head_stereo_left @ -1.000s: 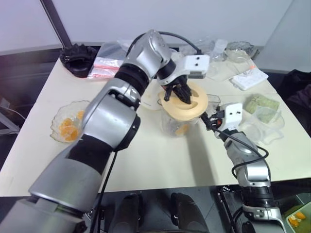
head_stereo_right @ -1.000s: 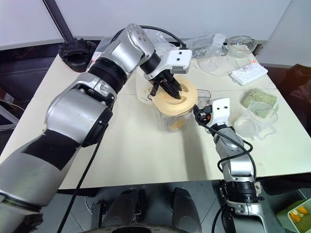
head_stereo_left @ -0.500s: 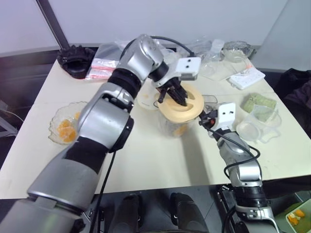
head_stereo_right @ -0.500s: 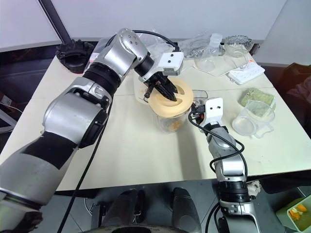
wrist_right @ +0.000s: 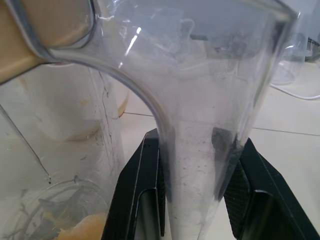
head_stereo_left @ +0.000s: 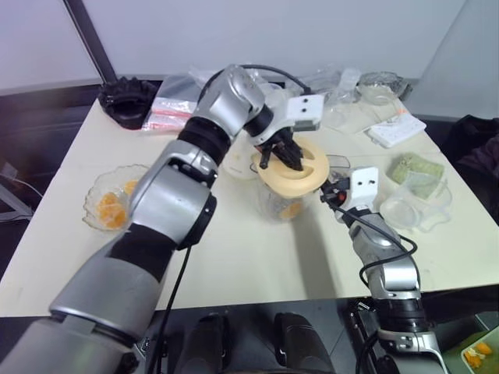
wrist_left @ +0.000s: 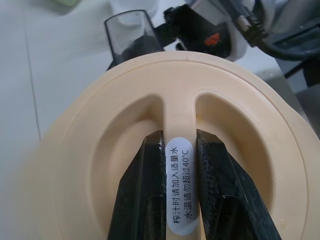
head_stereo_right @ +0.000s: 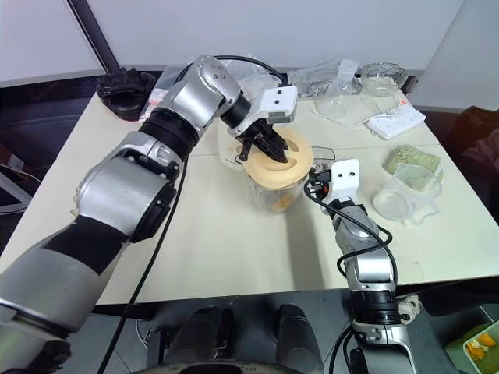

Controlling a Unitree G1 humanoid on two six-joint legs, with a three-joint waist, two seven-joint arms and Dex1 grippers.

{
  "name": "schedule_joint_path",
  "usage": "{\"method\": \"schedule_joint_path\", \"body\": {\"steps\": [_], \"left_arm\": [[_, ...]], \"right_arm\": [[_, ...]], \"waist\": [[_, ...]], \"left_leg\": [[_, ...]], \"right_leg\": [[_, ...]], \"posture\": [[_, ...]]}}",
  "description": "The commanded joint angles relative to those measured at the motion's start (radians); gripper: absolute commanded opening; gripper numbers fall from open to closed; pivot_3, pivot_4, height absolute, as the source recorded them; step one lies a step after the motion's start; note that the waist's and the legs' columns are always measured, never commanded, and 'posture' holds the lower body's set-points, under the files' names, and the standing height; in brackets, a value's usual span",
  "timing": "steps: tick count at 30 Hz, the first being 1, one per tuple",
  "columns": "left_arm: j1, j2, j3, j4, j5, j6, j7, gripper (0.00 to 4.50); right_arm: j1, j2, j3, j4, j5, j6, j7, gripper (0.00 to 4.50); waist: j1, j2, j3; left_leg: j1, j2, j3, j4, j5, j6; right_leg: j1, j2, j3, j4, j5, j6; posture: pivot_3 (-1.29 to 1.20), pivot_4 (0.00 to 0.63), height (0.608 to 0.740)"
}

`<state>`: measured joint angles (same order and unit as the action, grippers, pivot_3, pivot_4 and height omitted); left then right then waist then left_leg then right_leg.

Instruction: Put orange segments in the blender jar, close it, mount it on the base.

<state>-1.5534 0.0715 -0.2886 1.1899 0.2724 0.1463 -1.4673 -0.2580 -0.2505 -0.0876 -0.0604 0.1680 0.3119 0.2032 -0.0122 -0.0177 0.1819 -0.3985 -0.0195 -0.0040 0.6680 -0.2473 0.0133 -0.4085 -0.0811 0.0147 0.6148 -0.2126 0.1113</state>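
You see a clear glossy plastic jar (wrist_right: 200,100), a smooth matt cream plastic lid (wrist_left: 125,130) with a paper label (wrist_left: 179,192), and a matt table (head_stereo_left: 257,257).

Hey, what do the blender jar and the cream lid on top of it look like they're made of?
The blender jar looks like clear hard plastic: you see the orange segments through its wall, and its handle shows fine scuffs and glare. The lid looks like matte cream plastic, possibly soft or rubbery; its moulded rims and central ridge carry a white printed sticker.
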Motion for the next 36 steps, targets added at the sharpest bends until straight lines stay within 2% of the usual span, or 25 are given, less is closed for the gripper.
{"method": "schedule_joint_path", "body": {"steps": [1, 12, 17, 20, 29, 36], "left_arm": [[0.118, -0.032, -0.055, 0.034, 0.037, 0.066, 0.044, 0.25], [0.252, -0.071, -0.092, -0.135, 0.047, 0.29, 0.157, 0.25], [0.278, -0.074, -0.112, -0.151, 0.071, 0.388, 0.238, 0.25], [0.285, -0.07, -0.121, -0.154, 0.076, 0.393, 0.258, 0.25], [0.293, -0.071, -0.119, -0.177, 0.065, 0.386, 0.252, 0.25], [0.293, -0.035, -0.133, -0.262, 0.054, 0.364, 0.221, 3.59]], "right_arm": [[-0.03, -0.001, 0.009, -0.041, -0.008, -0.033, 0.014, 0.92], [-0.035, 0.002, 0.015, -0.009, -0.018, -0.041, 0.015, 0.92], [-0.038, 0.005, 0.014, -0.006, -0.02, -0.04, 0.018, 0.92], [-0.039, 0.004, 0.012, -0.005, -0.019, -0.04, 0.021, 0.92], [-0.039, 0.0, 0.009, -0.002, -0.019, -0.04, 0.026, 0.92], [-0.041, -0.006, 0.008, 0.006, -0.021, -0.042, 0.034, 0.92]], "waist": [[0.0, 0.0, -0.002], [0.004, 0.002, -0.025], [0.004, 0.004, -0.029], [0.001, 0.007, -0.036], [0.001, 0.006, -0.039], [-0.003, 0.005, -0.039]], "left_leg": [[0.004, 0.0, 0.0, -0.001, 0.0, 0.0], [0.011, -0.001, -0.002, -0.001, -0.001, 0.0], [0.014, -0.001, -0.004, -0.002, -0.001, -0.001], [0.015, -0.001, -0.006, -0.006, -0.002, -0.001], [0.015, -0.002, -0.007, -0.006, -0.005, -0.001], [0.009, -0.001, -0.007, -0.008, -0.005, -0.001]], "right_leg": [[0.005, 0.0, 0.0, -0.002, -0.001, 0.001], [0.014, -0.003, -0.001, -0.005, -0.003, 0.004], [0.018, -0.005, -0.003, -0.008, -0.004, 0.005], [0.02, -0.006, -0.005, -0.018, -0.004, 0.005], [0.02, -0.009, -0.005, -0.02, -0.004, 0.005], [0.017, -0.01, -0.005, -0.021, -0.004, 0.005]], "posture": [[0.0, 0.15, 0.74], [0.0, 0.15, 0.74], [0.0, 0.15, 0.74], [0.0, 0.15, 0.74], [0.0, 0.15, 0.74], [0.0, 0.15, 0.74]]}}
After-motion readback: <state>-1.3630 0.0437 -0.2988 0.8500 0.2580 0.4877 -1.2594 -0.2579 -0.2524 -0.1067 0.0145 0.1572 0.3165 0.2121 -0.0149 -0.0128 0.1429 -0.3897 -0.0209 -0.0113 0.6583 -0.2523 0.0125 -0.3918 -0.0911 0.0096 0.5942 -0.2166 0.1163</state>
